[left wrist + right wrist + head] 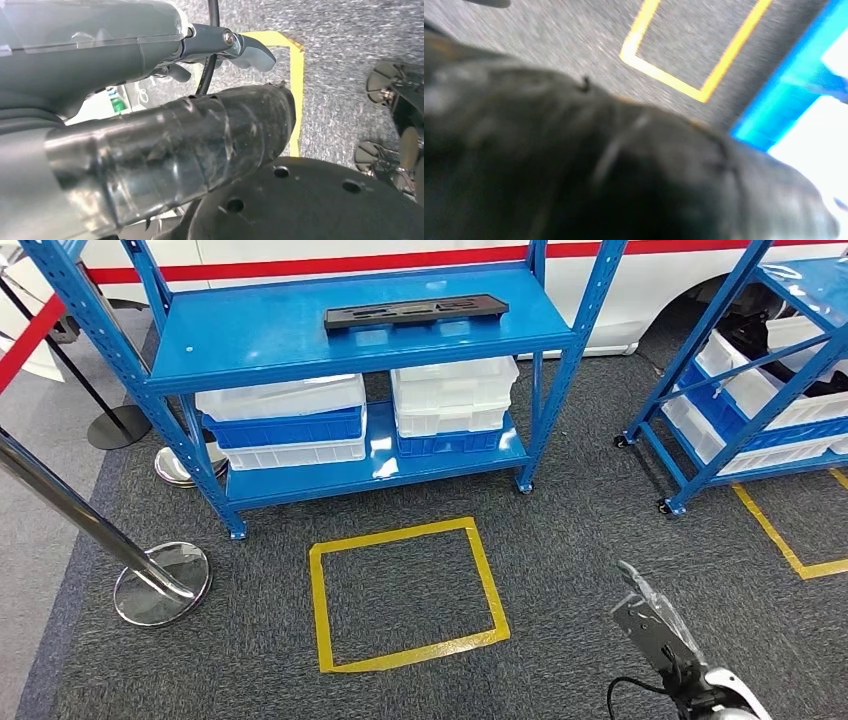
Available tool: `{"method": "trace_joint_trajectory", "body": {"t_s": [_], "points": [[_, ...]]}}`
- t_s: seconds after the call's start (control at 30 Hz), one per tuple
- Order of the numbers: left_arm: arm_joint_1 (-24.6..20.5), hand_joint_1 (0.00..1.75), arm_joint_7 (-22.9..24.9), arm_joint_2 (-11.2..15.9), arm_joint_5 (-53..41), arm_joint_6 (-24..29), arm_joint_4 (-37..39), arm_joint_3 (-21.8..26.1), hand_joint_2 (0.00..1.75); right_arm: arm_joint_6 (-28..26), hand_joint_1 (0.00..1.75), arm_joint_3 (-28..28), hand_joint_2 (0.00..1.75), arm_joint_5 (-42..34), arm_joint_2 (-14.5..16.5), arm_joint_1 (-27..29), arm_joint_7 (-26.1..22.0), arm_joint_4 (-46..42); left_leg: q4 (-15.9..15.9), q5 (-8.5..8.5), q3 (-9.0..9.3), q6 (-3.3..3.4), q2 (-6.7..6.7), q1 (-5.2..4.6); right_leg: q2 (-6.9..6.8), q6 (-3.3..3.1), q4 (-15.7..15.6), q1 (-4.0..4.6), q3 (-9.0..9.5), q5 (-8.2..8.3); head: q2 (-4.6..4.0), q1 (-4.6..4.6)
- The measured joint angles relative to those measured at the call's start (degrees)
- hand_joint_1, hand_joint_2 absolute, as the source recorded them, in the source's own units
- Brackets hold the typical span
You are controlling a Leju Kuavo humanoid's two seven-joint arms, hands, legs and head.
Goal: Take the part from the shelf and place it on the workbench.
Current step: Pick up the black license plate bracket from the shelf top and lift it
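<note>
No readable text, label, brand or number is showing in any of the views. The only sign-like marks are floor markings: a yellow tape square (408, 593) is lying on the grey carpet in front of the blue shelf (360, 330), and part of a second yellow tape outline (790, 535) is showing by the neighbouring rack, neither carrying any lettering. A red stripe (340, 264) is running along the white body behind the shelf, also without words. The black part (416, 312) on the top shelf is showing no legible marking.
</note>
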Motion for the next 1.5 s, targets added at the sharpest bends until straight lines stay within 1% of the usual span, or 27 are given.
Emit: {"method": "trace_joint_trajectory", "body": {"t_s": [0.27, 0.47, 0.57, 0.67, 0.73, 0.77, 0.8, 0.83, 0.87, 0.9, 0.93, 0.97, 1.0, 1.03, 1.07, 1.1, 1.13, 1.17, 1.2, 1.27, 1.3, 1.33, 1.37, 1.4, 1.43, 1.47, 1.5], "points": [[0.1, 0.00, 1.8, 0.1, 2.1, 1.4, 0.5, 0.0, 0.00, -6.8, 0.00, 12.0, 0.00, 1.1, -8.2, -3.3, -1.1, -5.1, 0.0, 0.00, -0.04, 0.00, -0.02, -0.12, -0.02, 0.01, 0.0, -0.01, -0.02, 0.01, 0.00, 0.00], [0.2, 0.00, 2.5, 0.5, 2.8, 1.6, 0.8, -0.4, 0.00, -11.7, 0.00, 20.9, 0.00, 7.0, -13.3, -7.8, -1.7, -6.4, 0.2, 0.00, -0.09, 0.01, -0.07, -0.31, -0.05, 0.09, 0.0, -0.14, -0.01, 0.06, 0.00, 0.00], [0.2, 0.00, 2.7, 0.8, 2.9, 1.7, 0.9, -0.9, 0.00, -13.8, 0.00, 25.2, 0.00, 10.7, -15.5, -10.8, -1.7, -6.4, 0.3, 0.00, -0.17, 0.08, -0.09, -0.46, -0.06, 0.24, -0.1, -0.30, -0.04, 0.12, 0.00, 0.00], [0.2, 0.00, 2.8, 1.1, 2.9, 1.7, 1.0, -1.4, 0.00, -15.6, 0.00, 29.6, 0.00, 14.1, -17.5, -13.9, -1.6, -6.4, 0.5, 0.02, -0.21, 0.44, -0.09, -0.66, -0.01, 0.70, -0.2, -0.52, -0.10, 0.26, 0.00, -0.01], [0.1, 0.00, 2.8, 1.3, 2.9, 1.7, 1.0, -1.5, 0.00, -16.7, 0.00, 32.1, 0.00, 16.2, -18.7, -15.8, -1.5, -6.4, 0.0, 0.45, 0.01, 1.03, 0.07, -0.51, -0.18, 1.08, -0.3, -0.59, -0.12, 0.33, 0.00, -0.01], [0.1, 0.00, 2.9, 1.3, 2.9, 1.7, 1.0, -1.5, 0.00, -17.2, 0.00, 33.1, 0.00, 17.1, -19.3, -16.7, -1.4, -6.4, -0.5, 0.77, 0.17, 1.40, 0.22, -0.36, -0.74, 1.12, 0.3, -0.55, -0.42, -0.12, 0.00, 0.01], [0.1, 0.00, 2.9, 1.3, 2.9, 1.7, 1.0, -1.6, 0.00, -17.8, 0.00, 34.0, 0.00, 18.2, -19.9, -17.6, -1.2, -6.4, -0.9, 1.07, 0.24, 1.74, 0.41, -0.20, -1.41, 1.09, 1.9, -0.48, -1.23, -1.19, 0.00, 0.02], [0.2, 0.00, 2.9, 1.3, 2.9, 1.7, 1.0, -1.7, 0.00, -18.3, 0.00, 34.9, 0.00, 19.1, -20.4, -18.4, -1.0, -6.4, -1.1, 1.25, 0.26, 1.95, 0.60, -0.13, -2.10, 1.01, 4.9, -0.42, -2.65, -2.84, 0.00, 0.03], [0.2, 0.00, 2.9, 1.3, 2.9, 1.7, 1.0, -1.8, 0.00, -18.8, 0.00, 35.7, 0.00, 20.0, -20.9, -19.1, -0.8, -6.3, -1.2, 1.26, 0.21, 2.07, 0.76, -0.18, -2.51, 0.97, 8.6, -0.35, -4.52, -4.68, 0.00, 0.02], [0.3, 0.00, 2.9, 1.4, 2.9, 1.7, 1.0, -1.9, 0.00, -19.2, 0.00, 36.5, 0.00, 20.9, -21.3, -19.6, -0.7, -6.2, -1.1, 1.20, 0.14, 2.10, 0.89, -0.26, -2.60, 0.98, 12.5, -0.33, -6.53, -6.13, 0.00, 0.01], [0.3, 0.00, 2.9, 1.4, 2.9, 1.7, 1.0, -1.9, 0.00, -19.5, 0.00, 37.2, 0.00, 21.5, -21.6, -19.9, -0.7, -6.1, -1.1, 1.07, 0.14, 2.12, 0.98, -0.33, -2.62, 0.99, 15.2, -0.32, -8.00, -6.61, 0.00, 0.01], [0.4, 0.00, 2.9, 1.4, 2.9, 1.7, 1.0, -1.9, 0.00, -19.8, 0.00, 37.9, 0.00, 22.0, -21.9, -20.2, -0.6, -6.0, -1.0, 0.88, 0.19, 2.08, 1.02, -0.38, -2.65, 0.95, 15.9, -0.33, -8.52, -5.98, 0.00, 0.00], [0.4, 0.00, 2.7, 1.4, 2.8, 1.7, 1.0, -2.0, 0.00, -20.0, 0.00, 38.5, 0.00, 22.2, -22.2, -20.5, -0.3, -5.8, -0.9, 0.65, 0.34, 1.98, 1.04, -0.40, -2.73, 0.86, 14.2, -0.33, -7.88, -4.27, 0.00, 0.01], [0.5, 0.00, 2.3, 1.4, 2.6, 1.6, 1.0, -2.2, 0.00, -20.2, 0.00, 38.8, 0.00, 22.3, -22.4, -20.9, 0.0, -5.7, -0.8, 0.35, 0.58, 1.81, 1.05, -0.39, -2.87, 0.72, 10.5, -0.34, -6.15, -1.96, 0.00, 0.02], [0.7, 0.00, 1.6, 1.4, 2.2, 1.5, 1.0, -2.4, 0.00, -20.3, 0.00, 39.1, 0.00, 22.2, -22.6, -21.3, 0.3, -5.6, -0.7, 0.04, 0.77, 1.54, 1.07, -0.41, -3.04, 0.54, 6.6, -0.28, -4.23, -0.47, 0.00, 0.02], [0.9, 0.00, 0.6, 1.3, 1.7, 1.4, 1.0, -2.7, 0.00, -20.5, 0.00, 39.3, 0.00, 22.1, -22.8, -21.6, 0.7, -5.4, -0.5, -0.29, 0.92, 1.19, 1.08, -0.47, -3.13, 0.31, 3.4, -0.11, -2.65, 0.46, 0.00, 0.03], [1.1, 0.00, -0.3, 1.3, 1.2, 1.4, 1.0, -3.0, 0.00, -20.6, 0.00, 39.5, 0.00, 22.0, -23.0, -21.9, 0.9, -5.3, -0.3, -0.55, 0.95, 0.82, 1.09, -0.53, -3.17, 0.05, 1.6, 0.08, -1.75, 0.61, 0.00, 0.02], [1.4, 0.00, -1.0, 1.3, 0.8, 1.4, 1.1, -3.3, 0.00, -20.7, 0.00, 39.6, 0.00, 21.9, -23.1, -22.1, 1.0, -5.2, -0.3, -0.74, 0.96, 0.45, 1.10, -0.60, -3.13, -0.24, 1.2, 0.31, -1.53, 0.11, 0.00, 0.02], [1.7, 0.00, -1.5, 1.3, 0.6, 1.4, 1.1, -3.6, 0.00, -20.8, 0.00, 39.7, 0.00, 21.8, -23.3, -22.2, 1.1, -5.1, -0.4, -0.88, 1.03, 0.10, 1.14, -0.63, -3.01, -0.55, 1.1, 0.49, -1.52, 0.03, 0.00, 0.02], [1.9, 0.00, -1.9, 1.4, 0.3, 1.4, 1.1, -4.1, 0.00, -20.8, 0.00, 39.9, 0.00, 21.6, -23.4, -22.6, 1.0, -4.9, -0.1, -1.42, 1.24, -0.55, 1.25, -0.55, -2.85, -1.33, 0.8, 0.27, -1.08, -0.16, 0.00, 0.00], [1.9, 0.00, -1.8, 1.4, 0.1, 1.4, 1.1, -4.2, 0.00, -20.7, 0.00, 40.0, 0.00, 21.5, -23.4, -23.0, 1.0, -4.8, 1.2, -2.14, 0.78, -0.82, 1.30, -0.50, -2.82, -1.75, 0.6, 0.13, -0.74, -0.29, 0.00, -0.03], [1.9, 0.00, -1.7, 1.4, 0.0, 1.4, 1.1, -4.3, 0.00, -20.6, 0.00, 40.1, 0.00, 21.4, -23.4, -23.4, 1.0, -4.7, 3.8, -3.34, -0.43, -1.07, 1.30, -0.42, -2.82, -2.16, 0.5, 0.00, -0.35, -0.44, 0.00, -0.05], [2.0, 0.00, -1.6, 1.4, -0.1, 1.3, 1.1, -4.3, 0.00, -20.4, 0.00, 40.1, 0.00, 21.3, -23.4, -23.8, 0.9, -4.5, 7.5, -4.83, -2.46, -1.24, 1.30, -0.35, -2.87, -2.43, 0.4, 0.06, -0.03, -0.71, 0.00, -0.05], [2.0, 0.00, -1.5, 1.4, -0.2, 1.2, 1.1, -4.4, 0.00, -20.1, 0.00, 40.2, 0.00, 21.1, -23.4, -24.1, 0.8, -4.3, 11.8, -6.28, -5.17, -1.39, 1.30, -0.30, -2.90, -2.60, 0.4, 0.14, 0.27, -1.02, 0.00, -0.07], [1.9, 0.00, -1.4, 1.4, -0.2, 1.1, 1.1, -4.4, 0.00, -19.8, 0.00, 40.4, 0.00, 20.9, -23.4, -24.4, 0.7, -4.0, 15.5, -6.92, -7.75, -1.50, 1.31, -0.25, -2.91, -2.67, 0.4, 0.22, 0.67, -1.39, 0.00, -0.06], [1.9, 0.00, -1.3, 1.4, -0.3, 1.0, 1.1, -4.5, 0.00, -19.6, 0.00, 40.5, 0.00, 20.6, -23.4, -24.7, 0.7, -3.8, 17.3, -6.35, -9.53, -1.52, 1.31, -0.24, -2.89, -2.67, 0.4, 0.29, 1.20, -1.85, 0.00, -0.05], [1.8, 0.00, -1.1, 1.4, -0.4, 0.9, 1.1, -4.6, 0.00, -19.4, 0.00, 40.6, 0.00, 20.3, -23.4, -25.0, 0.6, -3.5, 16.7, -4.41, -10.14, -1.43, 1.31, -0.23, -2.83, -2.65, 0.4, 0.34, 1.90, -2.38, 0.00, -0.05]]}}
